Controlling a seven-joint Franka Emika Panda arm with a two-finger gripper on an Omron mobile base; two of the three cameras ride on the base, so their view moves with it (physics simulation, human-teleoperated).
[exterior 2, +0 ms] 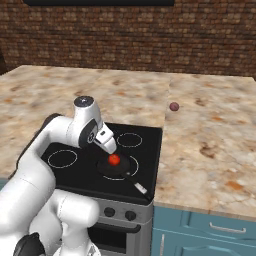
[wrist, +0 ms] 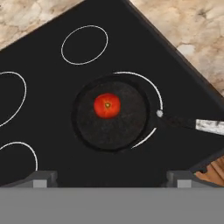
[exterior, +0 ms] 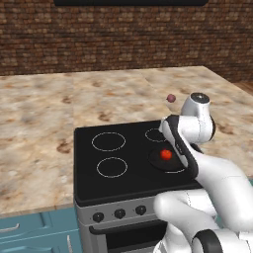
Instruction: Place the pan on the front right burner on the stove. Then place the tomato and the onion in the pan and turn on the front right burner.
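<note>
The pan [wrist: 110, 117] sits on the front right burner [wrist: 154, 92] of the stove [exterior: 89, 185], slightly off-centre so that part of the white ring shows along one side, and its pale handle [wrist: 209, 126] points out toward the stove's front right corner, clear of the other rings. The tomato [wrist: 107, 105] lies inside the pan, near its middle, which suggests those two steps are done. The end effector [wrist: 109, 179] hangs above the pan with its fingers spread wide and nothing between them, a posture that fits a release from above. The onion [exterior 2: 174, 106] rests on the worktop [exterior 2: 210, 135] behind and to the right of the stove, well apart from the pan, so it appears to be the next thing to fetch. The knobs [exterior: 119, 213] along the steel front seem untouched.
</note>
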